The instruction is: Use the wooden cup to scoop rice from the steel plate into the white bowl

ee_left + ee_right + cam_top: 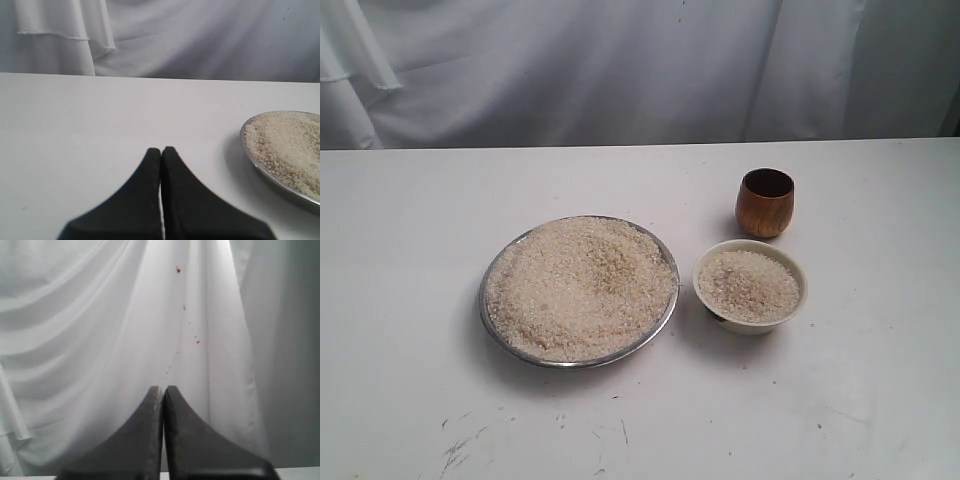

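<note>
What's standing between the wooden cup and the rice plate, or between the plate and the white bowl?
Nothing visible. The reddish-brown wooden cup stands upright behind the cream-white round bowl, with only bare white table across to the shiny round steel plate. Bowl and plate sit side by side, gap clear.

Soft, even, fairly bright light w/ cool cast; faint shadows lie left of steel plate [582,363], white bowl [799,270] and wooden cup [764,212]; ext. view slightly grainy; left gripper [161,149] and right gripper [163,388] blurred close to lens; curtain [100,315] glows brightest mid-frame.
</note>
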You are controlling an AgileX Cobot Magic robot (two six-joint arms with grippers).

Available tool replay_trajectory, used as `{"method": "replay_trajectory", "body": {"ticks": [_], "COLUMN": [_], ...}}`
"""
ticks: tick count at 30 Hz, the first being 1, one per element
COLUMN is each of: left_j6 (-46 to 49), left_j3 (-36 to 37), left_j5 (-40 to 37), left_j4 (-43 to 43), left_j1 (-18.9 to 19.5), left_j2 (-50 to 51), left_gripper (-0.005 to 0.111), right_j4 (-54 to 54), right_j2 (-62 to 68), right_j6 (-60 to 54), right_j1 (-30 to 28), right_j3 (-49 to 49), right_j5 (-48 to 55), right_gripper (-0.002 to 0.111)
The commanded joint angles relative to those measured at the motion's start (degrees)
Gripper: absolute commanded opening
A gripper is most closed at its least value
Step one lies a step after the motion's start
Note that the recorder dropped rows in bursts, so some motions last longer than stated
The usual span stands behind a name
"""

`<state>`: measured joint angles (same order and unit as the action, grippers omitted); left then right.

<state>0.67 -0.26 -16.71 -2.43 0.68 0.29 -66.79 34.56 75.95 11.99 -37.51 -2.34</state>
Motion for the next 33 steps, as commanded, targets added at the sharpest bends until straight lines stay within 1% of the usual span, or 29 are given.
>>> {"method": "replay_trajectory", "body": {"ticks": [1, 3, 7, 10, 11, 14, 16, 17, 18, 23, 29, 33], "left_j6": [-0.2, -0.2, -0.2, -0.2, -0.2, -0.2, -0.2, -0.2, -0.2, -0.2, -0.2, -0.2], "left_j3": [0.3, 0.3, 0.3, 0.3, 0.3, 0.3, 0.3, 0.3, 0.3, 0.3, 0.3, 0.3], "left_j5": [0.4, 0.4, 0.4, 0.4, 0.4, 0.4, 0.4, 0.4, 0.4, 0.4, 0.4, 0.4], "left_j4": [0.0, 0.0, 0.0, 0.0, 0.0, 0.0, 0.0, 0.0, 0.0, 0.0, 0.0, 0.0], "left_j1": [-0.1, -0.1, -0.1, -0.1, -0.1, -0.1, -0.1, -0.1, -0.1, -0.1, -0.1, -0.1], "left_j2": [-0.3, -0.3, -0.3, -0.3, -0.3, -0.3, -0.3, -0.3, -0.3, -0.3, -0.3, -0.3], "left_gripper": [0.000, 0.000, 0.000, 0.000, 0.000, 0.000, 0.000, 0.000, 0.000, 0.000, 0.000, 0.000], "right_j4": [-0.2, -0.2, -0.2, 0.3, 6.8, 35.7, 47.4, 51.0, 53.5, 57.2, 57.2, 57.2], "right_j2": [-7.4, -11.4, -16.6, -17.5, -17.7, -18.9, -20.9, -22.0, -23.5, -25.0, -25.9, -30.7], "right_j6": [-0.8, -0.8, -2.9, -3.8, -10.6, -41.6, -54.0, -57.0, -58.8, -58.4, -60.1, -60.1], "right_j1": [-5.8, -7.9, -8.1, -8.1, -8.1, -8.1, -8.1, -8.1, -8.1, -8.1, -8.0, -8.0], "right_j3": [6.8, 10.2, 11.8, 11.9, 12.9, 16.6, 19.1, 20.3, 22.0, 26.7, 32.3, 36.0], "right_j5": [0.6, 1.8, 5.0, 4.6, 4.2, 4.6, 4.6, 4.6, 4.8, 10.6, 10.4, 10.4], "right_gripper": [0.000, 0.000, 0.000, 0.000, 0.000, 0.000, 0.000, 0.000, 0.000, 0.000, 0.000, 0.000]}}
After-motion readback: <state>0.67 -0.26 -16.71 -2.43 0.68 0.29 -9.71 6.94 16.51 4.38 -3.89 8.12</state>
